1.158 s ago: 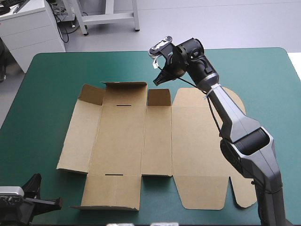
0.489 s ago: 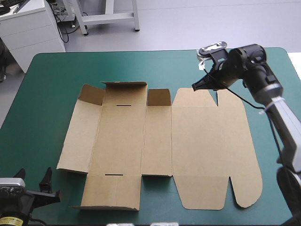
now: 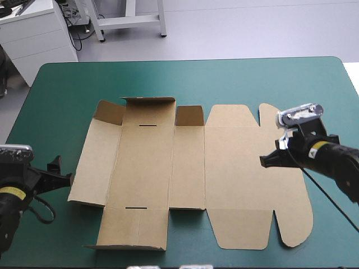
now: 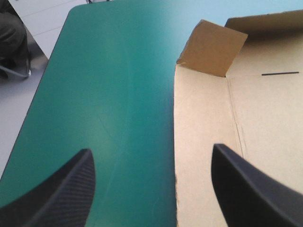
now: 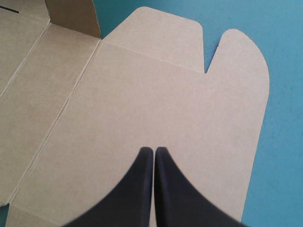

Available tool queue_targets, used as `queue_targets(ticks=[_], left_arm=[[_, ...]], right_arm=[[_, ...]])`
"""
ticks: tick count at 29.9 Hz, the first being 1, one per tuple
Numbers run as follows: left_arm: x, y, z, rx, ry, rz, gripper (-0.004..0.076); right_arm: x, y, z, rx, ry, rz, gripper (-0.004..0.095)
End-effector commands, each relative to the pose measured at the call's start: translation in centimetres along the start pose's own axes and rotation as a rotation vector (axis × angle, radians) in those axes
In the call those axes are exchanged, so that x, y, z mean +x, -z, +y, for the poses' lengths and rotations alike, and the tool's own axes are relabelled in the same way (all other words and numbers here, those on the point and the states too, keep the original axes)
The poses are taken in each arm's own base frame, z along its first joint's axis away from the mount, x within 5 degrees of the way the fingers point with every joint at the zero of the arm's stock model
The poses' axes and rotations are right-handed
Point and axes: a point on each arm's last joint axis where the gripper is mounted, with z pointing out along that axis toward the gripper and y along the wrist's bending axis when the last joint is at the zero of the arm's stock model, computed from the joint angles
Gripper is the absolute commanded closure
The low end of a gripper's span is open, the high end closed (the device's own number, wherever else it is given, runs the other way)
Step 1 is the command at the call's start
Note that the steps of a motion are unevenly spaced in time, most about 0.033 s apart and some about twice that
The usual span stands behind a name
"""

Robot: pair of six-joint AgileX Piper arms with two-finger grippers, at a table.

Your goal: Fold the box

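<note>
Currently on record, largest item first:

1. table (image 3: pixel 235 78), teal-green cover: it is carrying everything listed below.
2. box (image 3: pixel 146 168): it is lying opened out as a cut brown sheet across the middle of the table, mostly flat. The far wall flap (image 3: pixel 148 102) and the two small corner flaps (image 4: pixel 213 47) beside it are standing partly raised; nothing is tucked yet.
3. right gripper (image 5: pixel 154 149): I am holding its black fingers pressed together in one point over the wide lid panel (image 5: pixel 156 94), near the box's right end, gripping nothing.
4. left gripper (image 4: pixel 151 150): I am holding its fingers wide apart at the box's left edge, which is showing between them.
5. slots (image 3: pixel 148 126): two thin cuts are showing in the base panel, one far, one near.

Risks, as I judge them: if I am lifting the left wall without board properly between my fingers, the sheet may slide rightward instead of creasing. Uneven pressure from my right fingers could be pivoting the whole sheet or denting the lid.

Not determinable: whether my right fingertips are touching the board or floating above it. My right arm is covering part of the lid's right edge in the high view.
</note>
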Motion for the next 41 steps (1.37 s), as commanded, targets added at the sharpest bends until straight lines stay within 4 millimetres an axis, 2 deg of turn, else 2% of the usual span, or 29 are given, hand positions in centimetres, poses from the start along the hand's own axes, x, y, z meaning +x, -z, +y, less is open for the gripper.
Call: queue_targets(ticks=[1, 8, 11, 13, 15, 18, 20, 27, 35, 41], left_arm=[[-2.8, -1.7, 0.1, -0.006, -0.028, 0.028, 0.023], [-3.6, -6.3, 0.7, -0.041, -0.021, 0.211, 0.023], [-3.4, -8.0, 2.1, -0.072, 0.052, 0.236, 0.023], [-3.0, -9.1, 3.1, -0.053, 0.163, 0.26, 0.023], [-2.7, -10.3, 3.8, 0.027, 0.282, 0.269, 0.023], [-2.0, -11.9, 4.3, 0.213, 0.36, 0.324, 0.023], [-0.8, -13.3, 4.9, 0.264, 0.441, 0.417, 0.023], [2.4, -17.4, 5.2, 0.375, 0.504, 0.642, 0.023], [3.4, -18.8, 4.0, 0.63, 0.582, 0.82, 0.023], [3.3, -18.6, 1.8, 0.702, 0.491, 0.888, 0.023]], right_arm=[[2.0, 2.7, 0.1, 0.017, -0.006, -0.132, 0.0912], [6.5, 4.4, 0.5, 0.016, -0.025, -0.167, 0.0912], [7.9, 4.6, 0.6, 0.015, -0.028, -0.168, 0.0912], [8.5, 4.8, 0.5, 0.022, -0.022, -0.164, 0.0912], [8.6, 5.0, 0.4, 0.044, -0.006, -0.171, 0.0912], [8.6, 5.1, 0.2, 0.073, 0.014, -0.177, 0.0912], [8.6, 5.1, 0.1, 0.077, -0.013, -0.178, 0.0912], [8.8, 5.2, 0.1, 0.082, -0.013, -0.172, 0.0912], [8.9, 5.1, 0.1, 0.081, -0.013, -0.153, 0.0912], [9.0, 5.1, 0.1, 0.082, -0.012, -0.15, 0.0912]])
